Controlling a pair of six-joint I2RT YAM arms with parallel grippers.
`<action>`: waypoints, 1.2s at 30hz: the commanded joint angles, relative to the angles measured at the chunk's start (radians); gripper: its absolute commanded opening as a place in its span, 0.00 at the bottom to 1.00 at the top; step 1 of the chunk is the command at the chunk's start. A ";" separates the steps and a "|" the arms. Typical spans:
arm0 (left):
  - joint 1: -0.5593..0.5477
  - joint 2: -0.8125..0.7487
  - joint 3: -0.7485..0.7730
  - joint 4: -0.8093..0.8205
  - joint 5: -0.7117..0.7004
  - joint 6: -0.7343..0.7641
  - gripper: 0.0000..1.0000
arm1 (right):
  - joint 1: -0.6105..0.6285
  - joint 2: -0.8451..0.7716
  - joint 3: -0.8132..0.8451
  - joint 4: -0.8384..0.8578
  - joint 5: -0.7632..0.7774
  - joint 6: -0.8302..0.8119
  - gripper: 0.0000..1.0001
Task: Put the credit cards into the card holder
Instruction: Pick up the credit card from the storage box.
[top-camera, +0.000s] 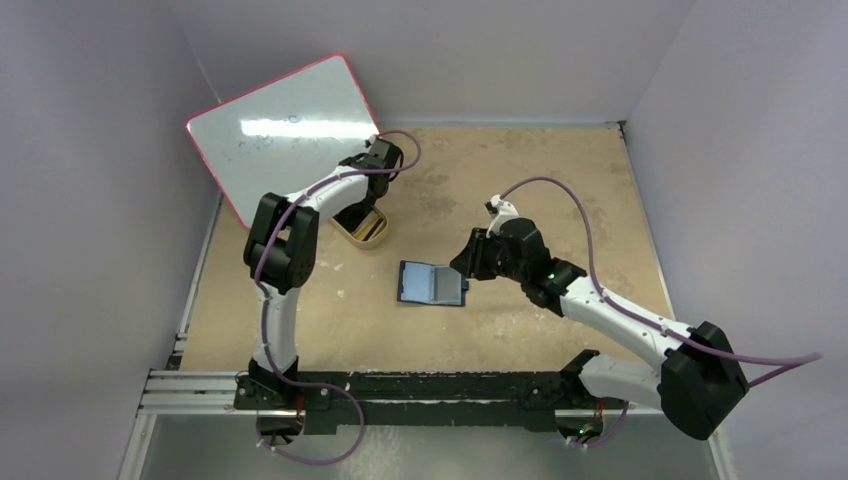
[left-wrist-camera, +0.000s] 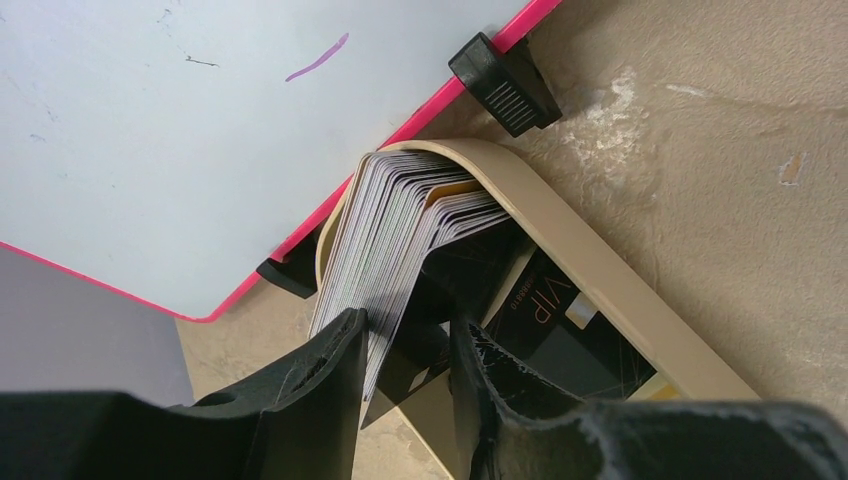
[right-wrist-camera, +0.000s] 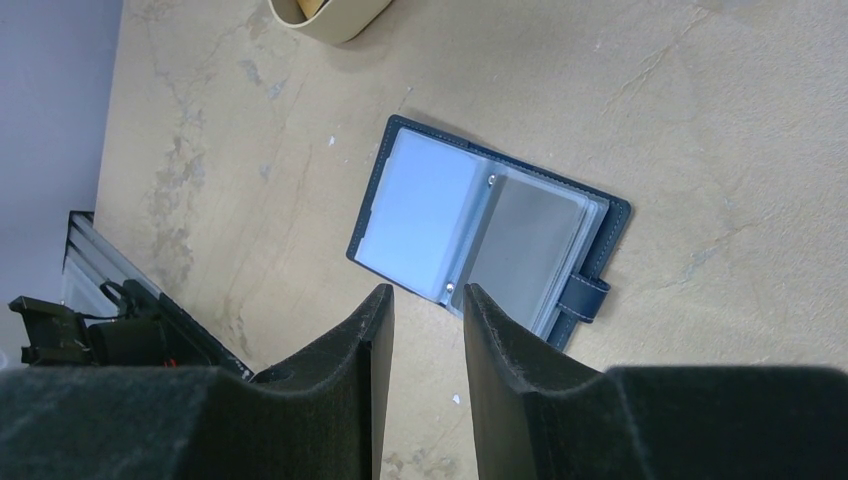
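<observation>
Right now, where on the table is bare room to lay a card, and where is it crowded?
Free: the table between the card holder and the near rail, and the far right corner. Crowded: by the whiteboard, where the left pincer stands in the tin of credit cards.

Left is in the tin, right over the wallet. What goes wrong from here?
1. The left gripper straddles several packed credit cards in the tin: it may lift more than one.
2. The card holder lies open with nothing pinning it; the right gripper hovers open near its edge, so it may slide on insertion.
</observation>
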 joint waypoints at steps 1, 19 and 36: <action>0.014 -0.049 0.053 0.019 -0.076 0.010 0.33 | 0.005 -0.002 -0.001 0.035 -0.002 0.003 0.34; -0.002 -0.061 0.071 -0.005 -0.113 0.010 0.26 | 0.004 0.024 0.004 0.065 0.011 -0.006 0.34; -0.071 -0.136 0.095 -0.227 0.011 -0.159 0.00 | 0.004 0.044 -0.009 0.086 -0.010 0.002 0.34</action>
